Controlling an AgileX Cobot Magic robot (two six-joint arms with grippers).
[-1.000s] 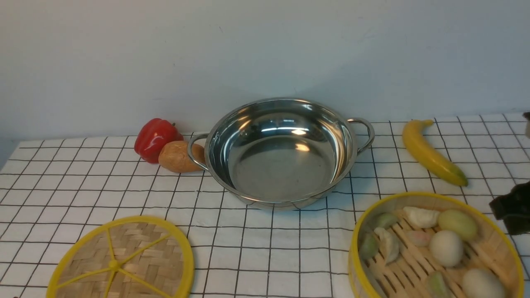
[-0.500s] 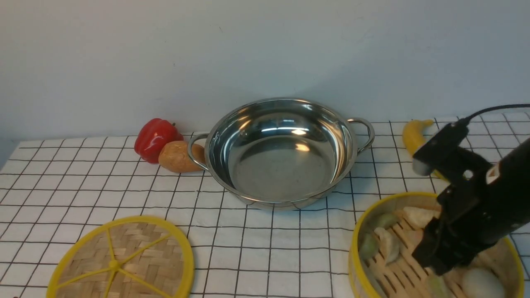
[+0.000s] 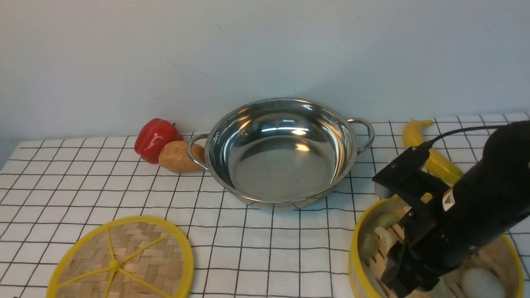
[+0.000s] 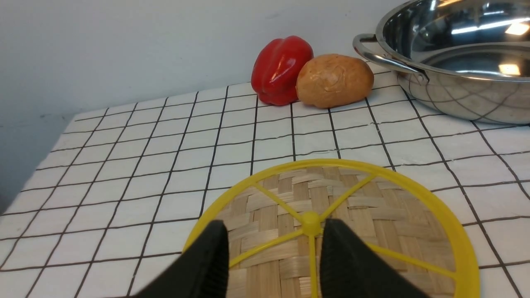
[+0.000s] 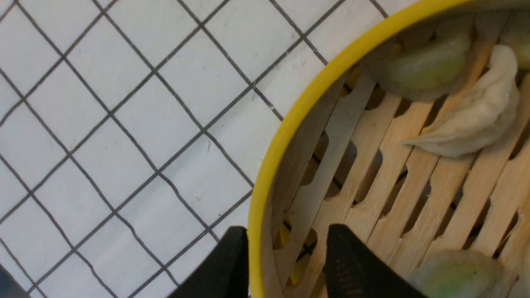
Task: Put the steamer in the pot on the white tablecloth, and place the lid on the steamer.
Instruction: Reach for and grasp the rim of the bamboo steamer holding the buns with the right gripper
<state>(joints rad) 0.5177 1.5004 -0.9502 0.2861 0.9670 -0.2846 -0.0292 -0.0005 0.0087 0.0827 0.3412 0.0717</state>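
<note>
Holds the right pincer open above the steamer's (image 5: 298, 111) wall, gripping nothing. Holds the left pincer (image 4: 275, 225) open short of the lid (image 4: 393, 207). Shows steamer front right on the white tablecloth (image 3: 83, 182), pot (image 3: 256, 136) central behind.

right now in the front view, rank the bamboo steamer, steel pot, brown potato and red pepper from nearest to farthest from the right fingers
1. Round bamboo-slat steamer with yellow rim, front right: the right arm's fingers are above its wall.
2. Shiny stainless-steel pot, centre back.
3. Brown potato, at the pot's left handle.
4. Red bell pepper, farthest left, just past the potato.
</note>
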